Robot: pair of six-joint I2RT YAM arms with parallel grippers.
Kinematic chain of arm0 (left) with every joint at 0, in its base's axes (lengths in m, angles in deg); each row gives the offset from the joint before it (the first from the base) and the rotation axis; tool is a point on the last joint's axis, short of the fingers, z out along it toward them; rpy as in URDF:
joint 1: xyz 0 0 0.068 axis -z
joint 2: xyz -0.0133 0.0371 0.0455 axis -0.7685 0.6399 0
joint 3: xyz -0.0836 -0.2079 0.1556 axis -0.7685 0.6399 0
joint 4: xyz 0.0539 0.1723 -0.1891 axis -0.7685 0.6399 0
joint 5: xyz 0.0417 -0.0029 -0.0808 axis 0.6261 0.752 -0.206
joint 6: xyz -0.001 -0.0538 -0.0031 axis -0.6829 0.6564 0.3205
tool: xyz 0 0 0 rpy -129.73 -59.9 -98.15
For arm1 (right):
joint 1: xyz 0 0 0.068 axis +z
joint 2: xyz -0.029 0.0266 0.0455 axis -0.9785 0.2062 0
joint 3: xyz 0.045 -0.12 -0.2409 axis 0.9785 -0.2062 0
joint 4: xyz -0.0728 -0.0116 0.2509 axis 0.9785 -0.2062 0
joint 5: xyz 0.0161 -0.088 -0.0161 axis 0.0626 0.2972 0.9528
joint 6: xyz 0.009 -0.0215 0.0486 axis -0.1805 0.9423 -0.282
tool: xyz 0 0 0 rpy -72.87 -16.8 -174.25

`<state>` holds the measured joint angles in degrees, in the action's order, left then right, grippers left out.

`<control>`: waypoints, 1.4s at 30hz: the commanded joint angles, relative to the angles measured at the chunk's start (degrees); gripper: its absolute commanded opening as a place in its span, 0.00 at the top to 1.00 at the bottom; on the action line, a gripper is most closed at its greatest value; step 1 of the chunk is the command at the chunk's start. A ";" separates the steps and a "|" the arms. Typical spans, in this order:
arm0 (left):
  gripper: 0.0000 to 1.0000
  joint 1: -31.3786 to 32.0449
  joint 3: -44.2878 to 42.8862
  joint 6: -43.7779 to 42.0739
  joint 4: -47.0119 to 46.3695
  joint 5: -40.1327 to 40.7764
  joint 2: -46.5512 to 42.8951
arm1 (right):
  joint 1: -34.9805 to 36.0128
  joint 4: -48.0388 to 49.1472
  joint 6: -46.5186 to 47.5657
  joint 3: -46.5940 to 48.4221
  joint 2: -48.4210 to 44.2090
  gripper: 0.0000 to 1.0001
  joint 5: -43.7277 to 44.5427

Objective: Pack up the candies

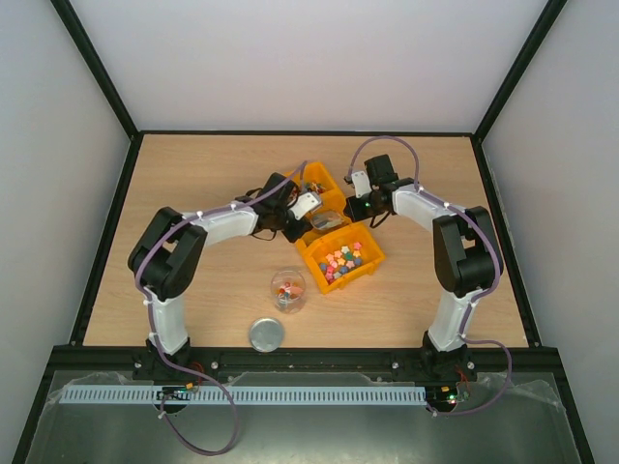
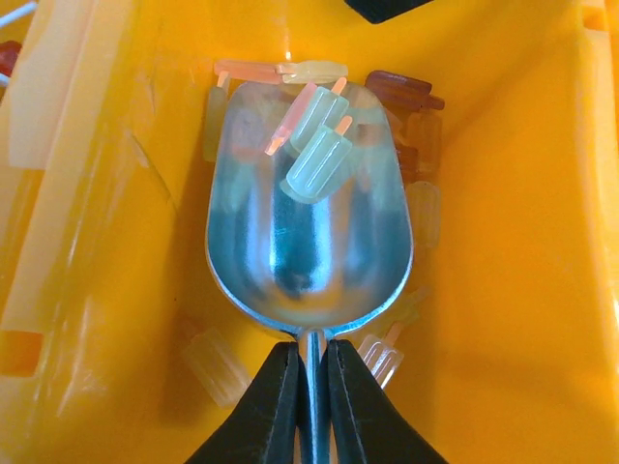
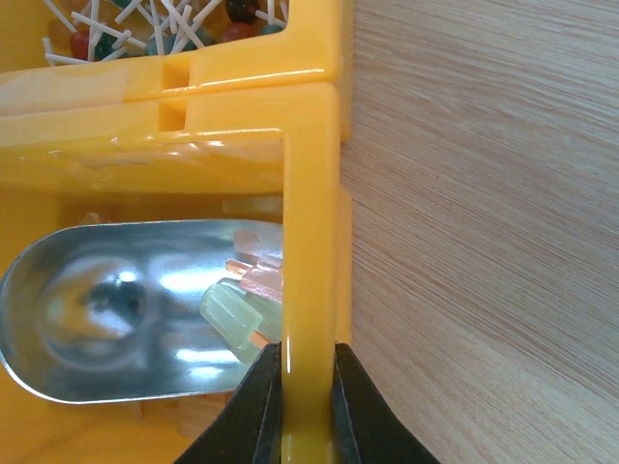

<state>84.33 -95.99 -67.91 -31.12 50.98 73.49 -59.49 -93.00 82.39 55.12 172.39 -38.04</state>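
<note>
Scooping candies (image 2: 319,159) from a yellow bin (image 2: 503,242), with the packing barely begun
My left jaws are pinched narrow on the handle of the metal scoop (image 2: 309,242), which sits inside the bin with a few pale green and orange candies in its bowl; more lie around it on the bin floor. My right jaws are clamped on the bin's side wall, steadying it, I judge. On the worktop (image 1: 174,174) the clear jar (image 1: 287,290) stands open, apart from that bin, with only a few sweets at its bottom. Its lid (image 1: 266,334) lies near it. Left to do, as I read it: carry this load over, tip it in, repeat, fit the lid
</note>
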 commanded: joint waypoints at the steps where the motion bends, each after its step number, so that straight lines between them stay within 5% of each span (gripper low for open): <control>1: 0.98 -1.24 2.90 1.89 -7.94 -5.85 -1.18 | 1.10 -1.50 0.81 0.70 1.28 0.99 -5.58; 13: 0.98 -5.06 12.95 4.51 -23.09 -15.09 -6.59 | 0.73 -4.21 3.79 1.62 2.01 0.99 -4.07; 42: 0.98 -9.94 20.77 0.93 -26.84 -18.18 -13.24 | -0.59 -6.59 6.13 4.48 3.96 0.99 -2.69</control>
<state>74.75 -76.03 -65.44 -53.85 35.26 64.22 -59.73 -95.75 86.83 58.23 174.60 -40.80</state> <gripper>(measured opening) 0.059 0.084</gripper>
